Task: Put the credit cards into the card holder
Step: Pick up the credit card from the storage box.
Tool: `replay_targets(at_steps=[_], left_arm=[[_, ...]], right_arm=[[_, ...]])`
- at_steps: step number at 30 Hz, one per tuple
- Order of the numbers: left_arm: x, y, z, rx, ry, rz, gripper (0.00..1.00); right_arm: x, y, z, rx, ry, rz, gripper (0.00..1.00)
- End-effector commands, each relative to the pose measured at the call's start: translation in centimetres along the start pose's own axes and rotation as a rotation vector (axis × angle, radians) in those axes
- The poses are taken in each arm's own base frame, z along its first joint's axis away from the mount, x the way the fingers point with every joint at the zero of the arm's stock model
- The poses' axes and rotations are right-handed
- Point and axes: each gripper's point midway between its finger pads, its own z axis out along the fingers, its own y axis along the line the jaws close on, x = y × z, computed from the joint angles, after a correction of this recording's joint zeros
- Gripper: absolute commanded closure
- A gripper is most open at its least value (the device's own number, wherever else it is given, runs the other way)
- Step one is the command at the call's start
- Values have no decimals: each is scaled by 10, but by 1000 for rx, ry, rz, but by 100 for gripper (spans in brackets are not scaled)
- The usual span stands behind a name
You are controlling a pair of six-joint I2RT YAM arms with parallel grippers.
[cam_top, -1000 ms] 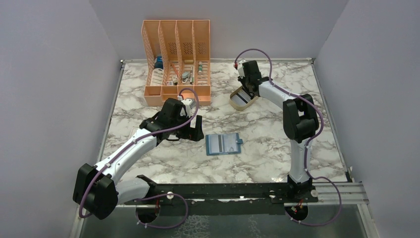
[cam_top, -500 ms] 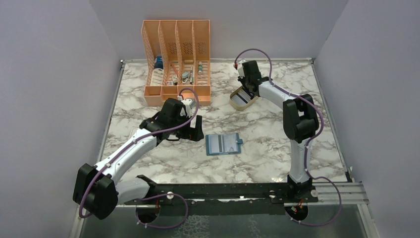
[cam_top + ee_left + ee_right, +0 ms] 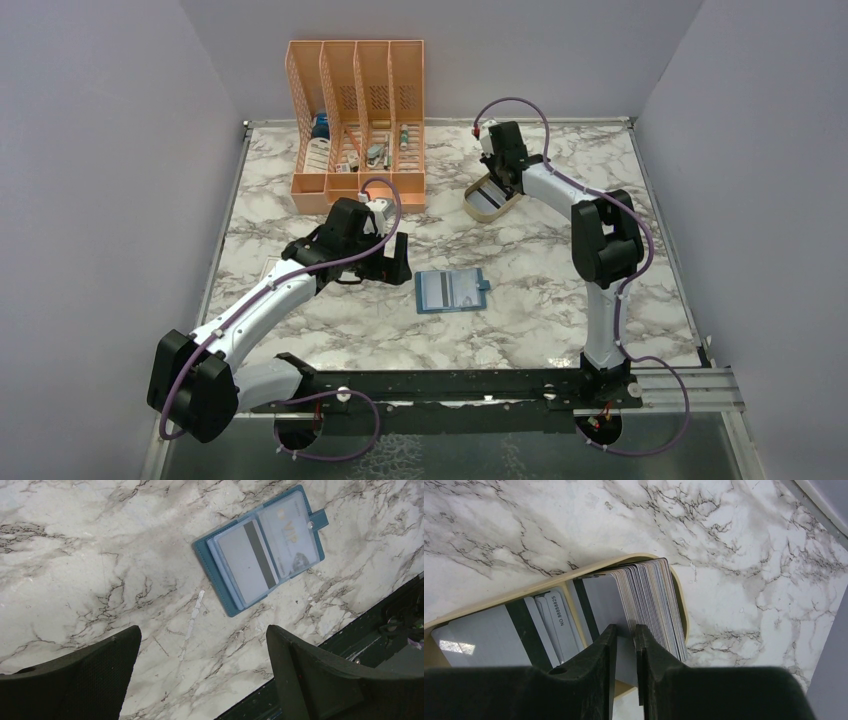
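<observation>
- Credit cards (image 3: 654,600) stand on edge inside the beige tray (image 3: 549,584).
- Right gripper (image 3: 625,628) dips into that tray, jaws nearly together astride the row; whether they pinch one, I cannot tell.
- Left gripper (image 3: 202,630) gapes empty, well apart from the tray, beside the opened card holder (image 3: 260,550).

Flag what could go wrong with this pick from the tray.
The right gripper, jaws narrow, straddles tightly packed credit cards in the beige tray: it may pinch several, or none. Lifting could drag the tray along. The card holder lies open and unheld, the left gripper open beside it: it may slide during insertion.
</observation>
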Motion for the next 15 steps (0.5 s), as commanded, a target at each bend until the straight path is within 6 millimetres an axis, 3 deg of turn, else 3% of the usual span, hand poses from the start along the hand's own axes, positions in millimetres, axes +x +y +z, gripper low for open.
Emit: replay_targets(at_steps=[1,7,15], left_arm=[[-15,-3,-8,2,-51,16,1],[-14,-3,-9,10,-50,10,1],[-15,-2,-9,14,-53,4,1]], right_arm=[[-9,-22,-9,65,-10,23,82],[-10,-12,-14,8,-10,51,85],[-19,-15,-24,-5,-31,68,90]])
